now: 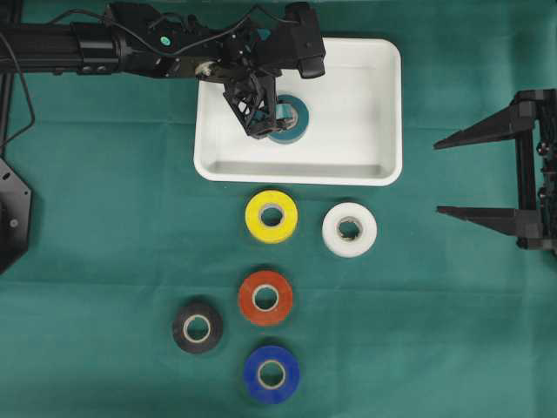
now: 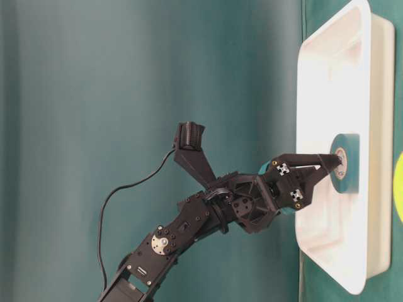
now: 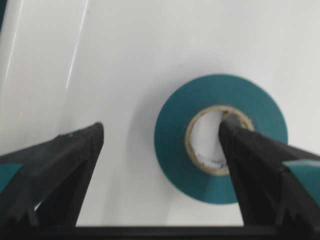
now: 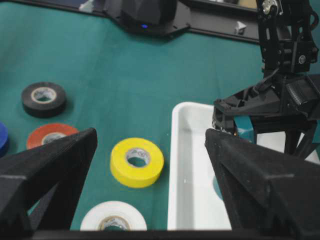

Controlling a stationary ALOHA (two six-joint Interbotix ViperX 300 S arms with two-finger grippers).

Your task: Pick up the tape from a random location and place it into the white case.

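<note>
A teal tape [image 1: 301, 116] lies flat on the floor of the white case [image 1: 387, 104]. My left gripper [image 1: 268, 122] hangs over it, open. In the left wrist view the left gripper [image 3: 161, 125] has its right finger inside the core of the tape [image 3: 172, 135] and its left finger well out over the bare case floor [image 3: 125, 60], so nothing is gripped. From table level the left gripper [image 2: 332, 168] touches the tape [image 2: 347, 179] inside the case [image 2: 362, 19]. My right gripper [image 1: 437, 178] stands open at the right edge, empty.
On the green cloth in front of the case lie a yellow roll [image 1: 271, 216], a white roll [image 1: 349, 230], a red roll [image 1: 265, 297], a black roll [image 1: 197, 327] and a blue roll [image 1: 271, 374]. The right wrist view shows the yellow roll [image 4: 136, 161] beside the case wall [image 4: 175, 165].
</note>
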